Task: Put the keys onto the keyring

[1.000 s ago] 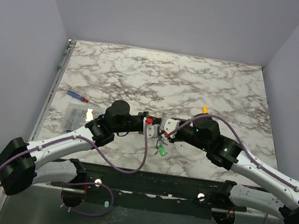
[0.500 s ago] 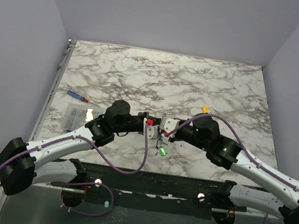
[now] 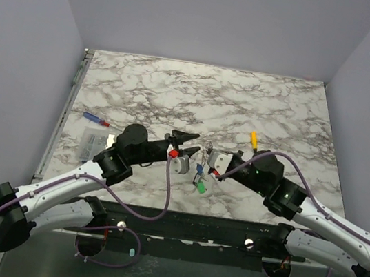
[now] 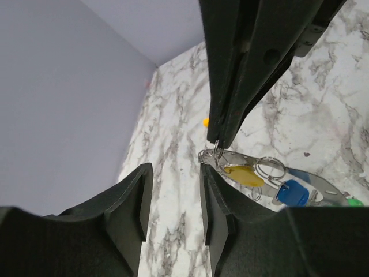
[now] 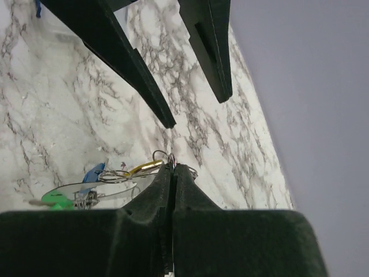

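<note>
My right gripper is shut on the thin silver keyring and holds it well above the table. In the right wrist view the ring's wire shows pinched at the closed tips. A yellow-headed key, a blue key and a green key hang on the ring. My left gripper is open and empty, just left of the ring; its fingers frame the ring's end. One orange-handled tool lies loose on the marble to the right.
A slim blue-and-red stick and a clear plastic packet lie at the table's left edge. The table's left rail and purple walls bound the space.
My left gripper has let go, opened and drawn back to the left. The right gripper has shut on the ring with its keys.
</note>
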Controlling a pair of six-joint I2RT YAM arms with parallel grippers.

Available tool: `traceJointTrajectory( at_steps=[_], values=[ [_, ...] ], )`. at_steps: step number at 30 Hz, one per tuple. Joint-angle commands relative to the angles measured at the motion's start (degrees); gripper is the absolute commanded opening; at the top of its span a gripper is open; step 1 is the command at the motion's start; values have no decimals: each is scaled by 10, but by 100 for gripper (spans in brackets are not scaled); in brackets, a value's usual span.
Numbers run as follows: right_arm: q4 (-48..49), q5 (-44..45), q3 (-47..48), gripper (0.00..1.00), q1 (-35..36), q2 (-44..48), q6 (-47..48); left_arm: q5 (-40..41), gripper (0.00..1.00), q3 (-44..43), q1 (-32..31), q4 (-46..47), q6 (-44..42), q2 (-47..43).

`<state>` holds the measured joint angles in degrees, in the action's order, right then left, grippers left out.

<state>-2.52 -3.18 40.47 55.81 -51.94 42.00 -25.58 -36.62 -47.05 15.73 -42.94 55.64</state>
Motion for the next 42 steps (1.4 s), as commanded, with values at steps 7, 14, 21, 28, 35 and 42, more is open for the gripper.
traceJointTrajectory(
  at_steps=[7,14,21,28,35,42],
  values=[
    [126,-9,-43,1,3,75,-30,-78,45,26,42,102,70,-26],
    [133,-14,-50,1,3,100,-39,-154,43,28,44,119,91,-18],
    [140,-16,-53,1,3,104,-39,-160,39,36,44,160,121,-13],
    [148,-21,-52,1,3,104,-35,-162,34,30,44,173,148,11],
    [145,-30,-50,1,3,105,-35,-154,29,30,43,186,159,29],
    [143,-40,-49,1,3,102,-36,-155,27,30,39,192,163,39]
  ],
)
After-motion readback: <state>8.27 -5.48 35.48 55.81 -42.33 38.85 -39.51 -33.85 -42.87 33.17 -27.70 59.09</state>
